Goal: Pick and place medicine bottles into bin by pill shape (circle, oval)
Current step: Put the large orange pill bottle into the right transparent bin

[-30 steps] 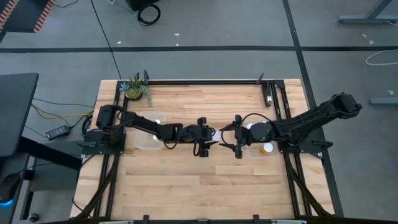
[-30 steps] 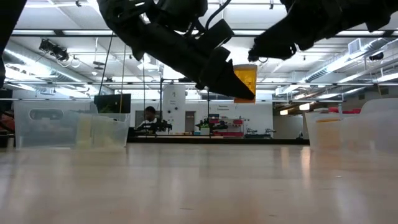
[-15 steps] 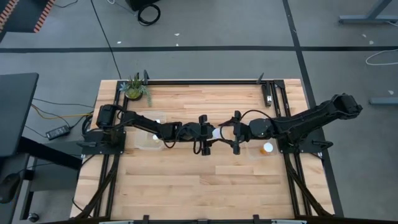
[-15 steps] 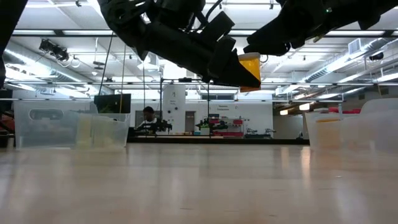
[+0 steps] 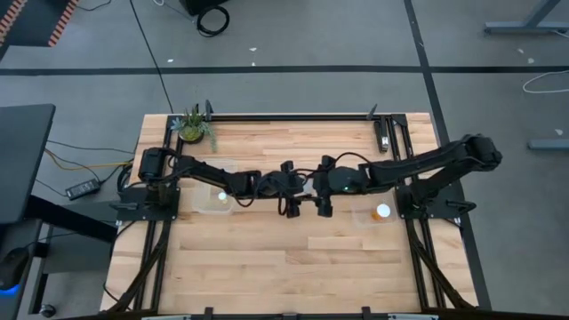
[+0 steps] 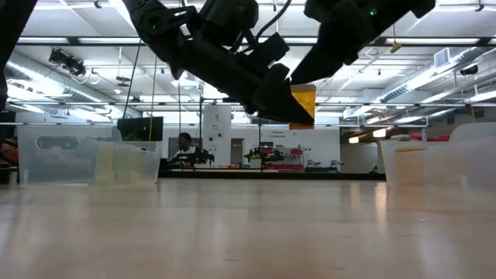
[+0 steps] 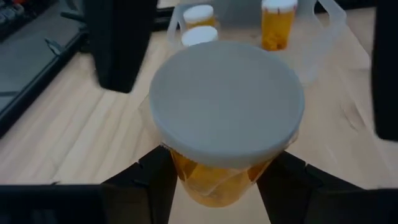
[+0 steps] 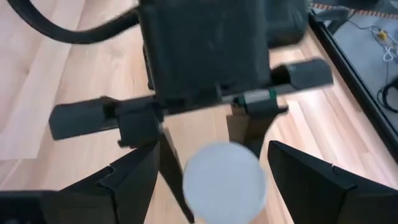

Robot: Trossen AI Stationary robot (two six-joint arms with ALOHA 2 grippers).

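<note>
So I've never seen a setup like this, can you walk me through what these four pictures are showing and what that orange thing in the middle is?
It is a robot with two dark arms working at a wooden table. One picture looks straight down from above, one looks level across the tabletop into the room, and the other two come from small cameras on each arm's wrist.

The orange thing is a medicine bottle, amber with a white cap. The left gripper holds it by its sides, up off the table, near the middle. The right gripper has its fingers open around the cap of the same bottle, so this looks like a hand-over between the arms, though that is a guess.

Clear plastic bins stand at both sides of the table, and the one in the left wrist picture has more bottles in it. A small green plant stands at a far corner.
</note>
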